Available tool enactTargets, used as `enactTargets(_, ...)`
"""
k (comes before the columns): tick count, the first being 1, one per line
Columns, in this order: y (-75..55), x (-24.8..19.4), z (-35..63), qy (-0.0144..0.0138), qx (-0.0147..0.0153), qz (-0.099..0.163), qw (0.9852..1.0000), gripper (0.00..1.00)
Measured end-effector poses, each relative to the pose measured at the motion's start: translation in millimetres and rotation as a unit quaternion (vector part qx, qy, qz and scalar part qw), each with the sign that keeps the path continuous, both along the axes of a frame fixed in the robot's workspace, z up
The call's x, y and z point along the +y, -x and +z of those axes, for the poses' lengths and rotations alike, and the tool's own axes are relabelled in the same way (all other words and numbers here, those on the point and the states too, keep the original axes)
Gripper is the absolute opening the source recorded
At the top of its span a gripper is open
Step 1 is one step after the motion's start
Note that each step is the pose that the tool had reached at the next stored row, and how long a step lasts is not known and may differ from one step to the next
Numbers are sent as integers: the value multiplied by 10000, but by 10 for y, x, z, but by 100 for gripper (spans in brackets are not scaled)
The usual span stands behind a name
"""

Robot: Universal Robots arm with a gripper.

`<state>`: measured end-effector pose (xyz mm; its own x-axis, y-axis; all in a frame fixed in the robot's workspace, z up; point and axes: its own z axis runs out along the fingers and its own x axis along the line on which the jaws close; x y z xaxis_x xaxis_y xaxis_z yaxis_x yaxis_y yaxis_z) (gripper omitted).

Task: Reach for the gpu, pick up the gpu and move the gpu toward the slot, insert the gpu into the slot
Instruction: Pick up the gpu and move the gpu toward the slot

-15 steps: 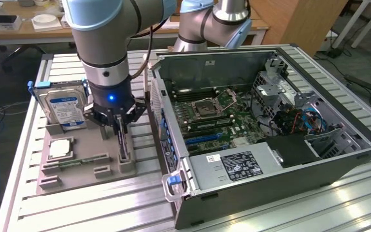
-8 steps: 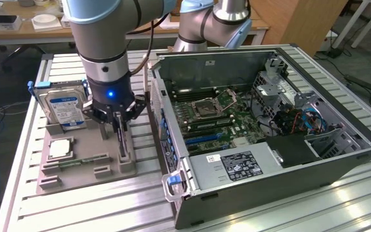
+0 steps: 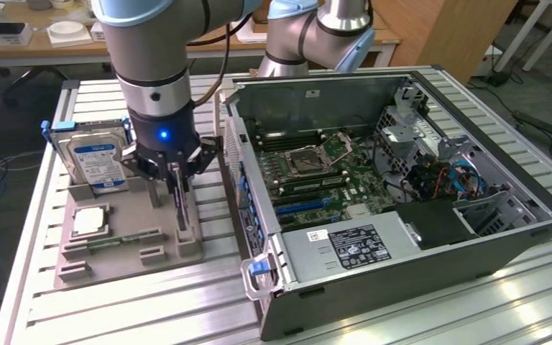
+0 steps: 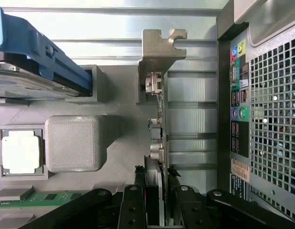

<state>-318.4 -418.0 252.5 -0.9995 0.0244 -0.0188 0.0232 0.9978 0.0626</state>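
The gpu (image 3: 181,215) stands on edge in the grey parts tray (image 3: 127,262), a thin dark card seen edge-on. My gripper (image 3: 175,188) hangs straight down over it, shut on the card's upper edge. In the wrist view the gpu (image 4: 158,109) runs away from my gripper (image 4: 156,183), its metal bracket (image 4: 159,47) at the far end, and a black finger (image 4: 136,200) presses on each side. The card's lower end still looks seated in the tray holder. A blue slot (image 3: 293,205) lies on the motherboard inside the open computer case (image 3: 506,237), to the exterior view's right.
A silver hard drive (image 3: 94,162) with a blue label stands upright in the tray beside the gripper. A processor chip (image 3: 91,221) and a green memory stick (image 3: 113,243) lie in front. The case's rear panel (image 4: 261,95) rises close beside the card.
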Motion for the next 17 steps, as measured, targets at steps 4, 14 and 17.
enactTargets(4, 0, 0, 28, -2, 2, 0, 10000, 28)
enactTargets(14, 0, 0, 30, -1, 3, 0, 10000, 28)
enactTargets(17, 0, 0, 30, -2, 3, 0, 10000, 28)
